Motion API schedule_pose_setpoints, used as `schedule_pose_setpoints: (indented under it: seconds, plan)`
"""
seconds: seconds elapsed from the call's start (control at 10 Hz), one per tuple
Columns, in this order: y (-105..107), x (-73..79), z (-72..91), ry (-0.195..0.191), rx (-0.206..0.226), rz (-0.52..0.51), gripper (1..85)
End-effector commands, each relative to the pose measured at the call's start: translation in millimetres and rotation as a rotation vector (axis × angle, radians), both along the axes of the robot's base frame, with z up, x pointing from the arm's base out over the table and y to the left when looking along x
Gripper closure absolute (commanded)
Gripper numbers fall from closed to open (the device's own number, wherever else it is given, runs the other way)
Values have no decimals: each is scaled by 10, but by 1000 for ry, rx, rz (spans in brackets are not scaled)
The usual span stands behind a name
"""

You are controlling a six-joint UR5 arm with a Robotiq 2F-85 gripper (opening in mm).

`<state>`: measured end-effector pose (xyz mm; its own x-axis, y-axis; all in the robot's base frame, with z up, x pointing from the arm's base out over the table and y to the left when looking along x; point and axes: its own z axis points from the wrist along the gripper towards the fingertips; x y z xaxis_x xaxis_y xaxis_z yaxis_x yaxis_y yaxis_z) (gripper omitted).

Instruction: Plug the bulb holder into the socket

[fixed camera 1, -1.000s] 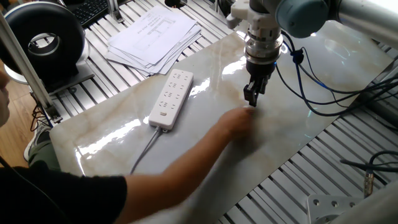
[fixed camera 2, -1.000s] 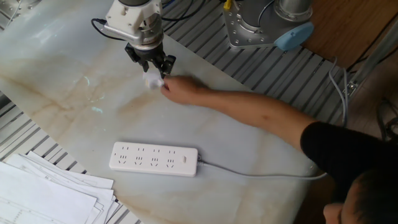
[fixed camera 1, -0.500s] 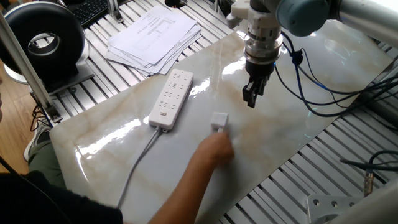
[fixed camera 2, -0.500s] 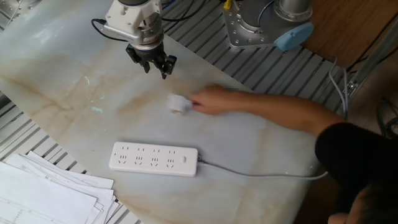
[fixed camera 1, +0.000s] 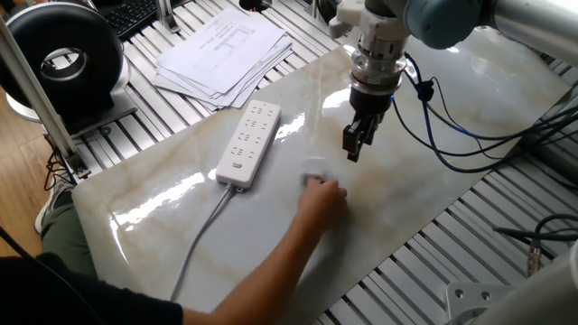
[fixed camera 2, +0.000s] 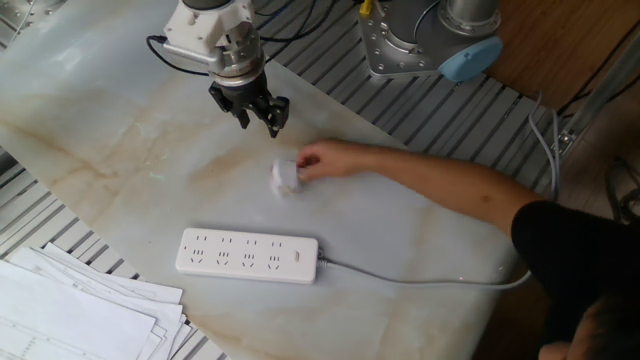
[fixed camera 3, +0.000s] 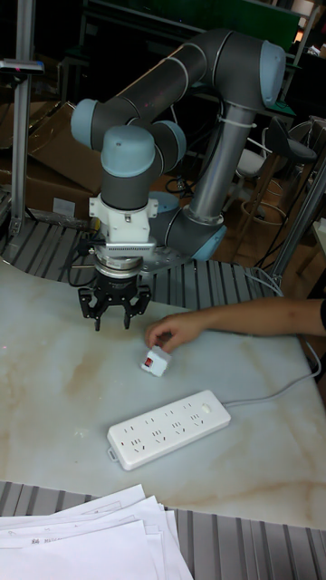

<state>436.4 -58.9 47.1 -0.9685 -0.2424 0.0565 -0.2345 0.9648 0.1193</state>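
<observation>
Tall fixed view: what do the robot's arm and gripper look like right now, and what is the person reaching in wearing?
The arm is grey tubing with light blue caps on its joints. A white ribbed wrist collar sits above the black two-finger gripper, and dark cables loop from the wrist. The person's hand is bare; the other fixed view shows a black short sleeve.

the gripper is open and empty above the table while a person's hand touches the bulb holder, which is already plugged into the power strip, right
Not quite. The bulb holder is not plugged in: it is held in the person's fingers, apart from the power strip, as the tall fixed view shows. The rest holds: the gripper is open and empty, and the person's hand touches the holder.
</observation>
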Motion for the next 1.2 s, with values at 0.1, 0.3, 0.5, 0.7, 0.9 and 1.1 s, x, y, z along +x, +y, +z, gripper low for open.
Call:
schedule_pose_setpoints:
  seconds: [0.1, 0.3, 0.5, 0.7, 0.9, 1.1]
  plan:
    - [140, 98, 25, -14, 49, -38, 293]
    - [198, 133, 6, -19, 49, -62, 293]
    - [372, 158, 38, -10, 93, -102, 290]
    - [466, 156, 109, 7, 116, -120, 293]
    - [488, 141, 127, 11, 121, -125, 293]
    - [552, 87, 177, 28, 139, -138, 293]
